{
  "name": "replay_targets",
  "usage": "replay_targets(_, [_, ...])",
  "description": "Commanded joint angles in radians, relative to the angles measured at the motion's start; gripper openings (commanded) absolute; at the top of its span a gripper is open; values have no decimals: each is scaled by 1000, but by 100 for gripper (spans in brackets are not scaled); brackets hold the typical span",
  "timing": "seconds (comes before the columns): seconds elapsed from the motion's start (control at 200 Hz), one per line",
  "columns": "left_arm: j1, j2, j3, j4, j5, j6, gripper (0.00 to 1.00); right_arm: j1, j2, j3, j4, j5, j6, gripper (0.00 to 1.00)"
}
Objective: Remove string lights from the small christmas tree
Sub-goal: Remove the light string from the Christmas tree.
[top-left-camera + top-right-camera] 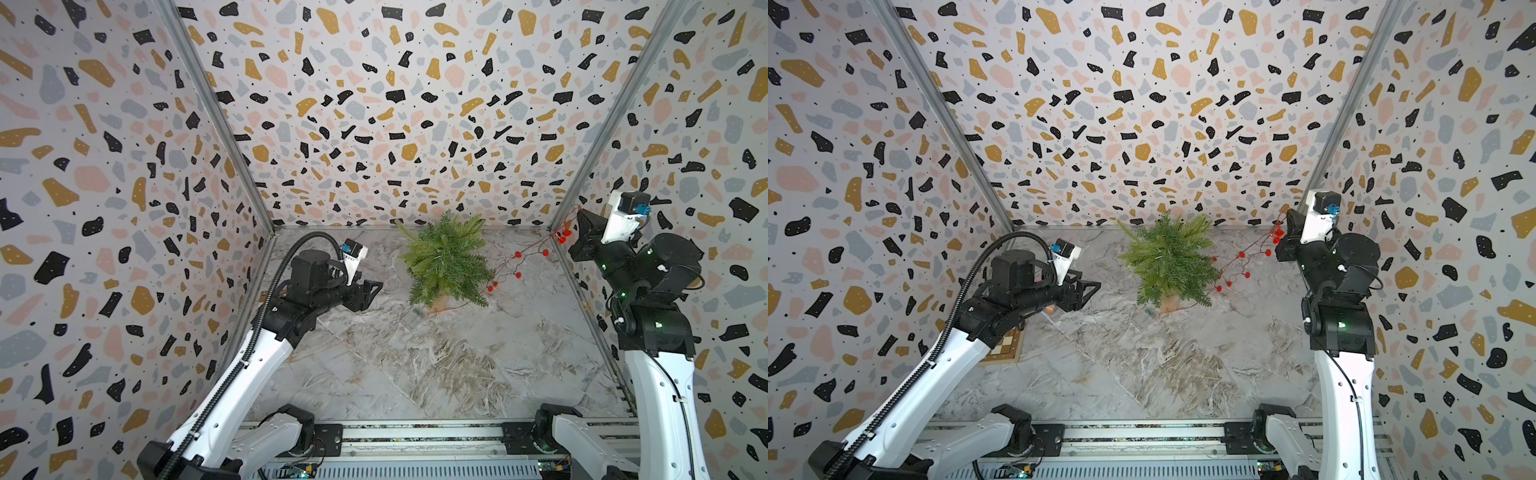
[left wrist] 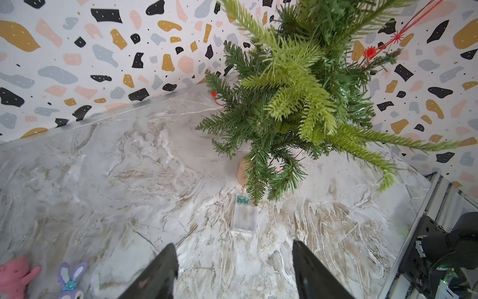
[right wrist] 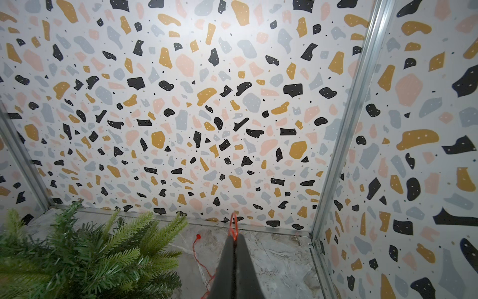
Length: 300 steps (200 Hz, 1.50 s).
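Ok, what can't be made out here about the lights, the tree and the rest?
How much of the string lights winds inside the small christmas tree: needles hide the wire in every view.
The tree's base: mostly covered by branches, top views and left wrist view.
The clear box: blurred in the left wrist view, tiny in both top views.
The pink toy and purple bunny: cut off by the left wrist view's edge.

Marble-pattern tabletop (image 1: pixel 415 365), grey-white with tan veining. Terrazzo-print walls (image 1: pixel 374 104) on three sides. Checkered board (image 1: pixel 1005 348) at left table edge, partly hidden. Pink plush toy (image 2: pixel 15 277) beside purple bunny toy (image 2: pixel 71 278), both on tabletop. Metal rail (image 1: pixel 415 434) along front.
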Motion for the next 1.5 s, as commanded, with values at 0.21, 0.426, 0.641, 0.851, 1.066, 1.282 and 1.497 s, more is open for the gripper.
replay_targets(0.21, [3,-33,-30,44,24,-17,69,8,29,83,-9,-2,3,0])
replay_targets(0.426, [3,-42,-44,40,21,-20,69,14,106,123,49,-53,7,0])
replay_targets(0.641, [4,-47,-42,33,15,-17,69,35,219,170,100,-41,0,0])
replay_targets(0.851, [4,-33,-33,27,6,-5,69,42,302,129,147,-31,-15,0])
replay_targets(1.066, [3,-5,-13,24,1,6,69,41,374,49,194,18,-26,0])
replay_targets(1.282, [3,16,-5,23,-1,8,69,42,507,45,230,22,-18,0])
replay_targets(1.497, [2,24,-2,23,-4,13,69,19,603,7,277,132,9,0])
